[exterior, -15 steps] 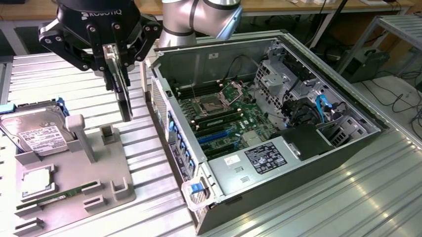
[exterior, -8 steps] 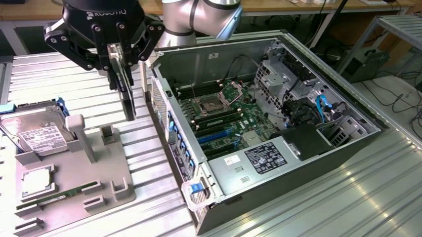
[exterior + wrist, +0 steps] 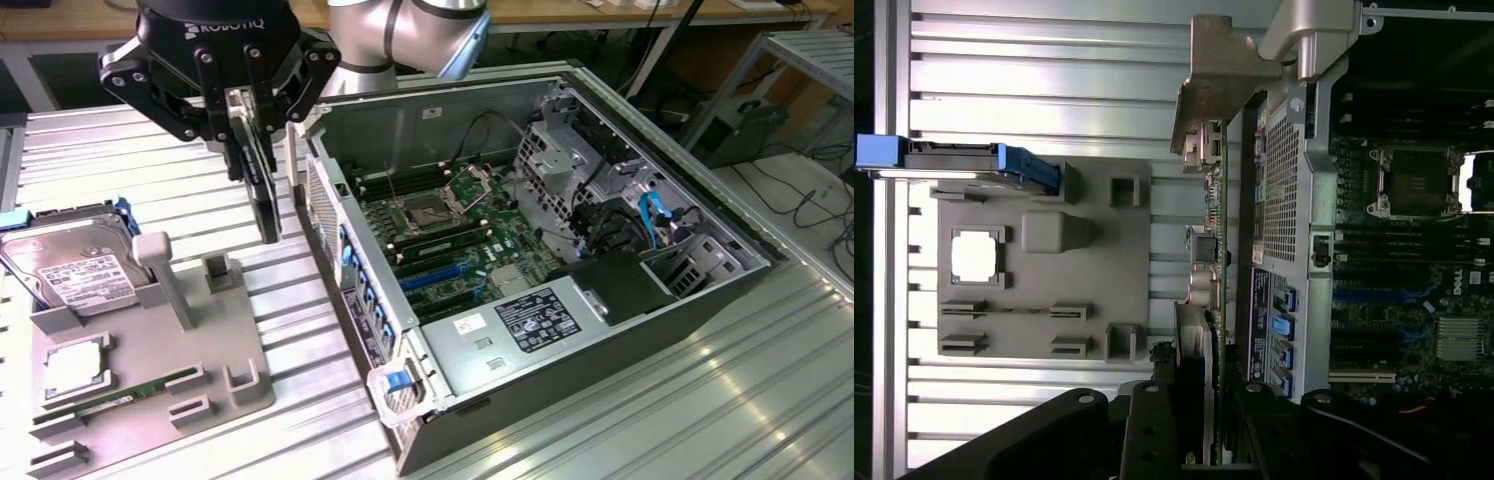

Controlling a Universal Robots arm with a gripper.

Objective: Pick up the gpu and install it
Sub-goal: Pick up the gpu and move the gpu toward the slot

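Gripper (image 3: 250,128) with its jaws closed on the gpu (image 3: 263,200). I see the card edge-on, hanging straight down from between the fingers (image 3: 207,115) as a thin dark strip. I cannot make out its fan side, and its upper end is hidden inside the grip. In the wrist view the gripper (image 3: 1204,440) is cut off by the frame edge, and the gpu (image 3: 1220,250) runs away from the jaws as a narrow green line, ending in its silver bracket (image 3: 1219,80) at the far end. The open computer case (image 3: 441,110) lies just beside the jaws, toward the exterior view's right. Its rear panel (image 3: 1284,180) stands close alongside the card, but I cannot judge whether they touch. The motherboard (image 3: 454,230) is visible inside, its slots hard to tell apart among cables. Below the jaws and toward the exterior view's left sits the grey fixture tray (image 3: 200,350), holding a hard drive (image 3: 74,270) cut off by the frame edge, a processor chip (image 3: 74,365) and a RAM stick (image 3: 127,390). All of this rests on the ribbed metal table (image 3: 641,420).
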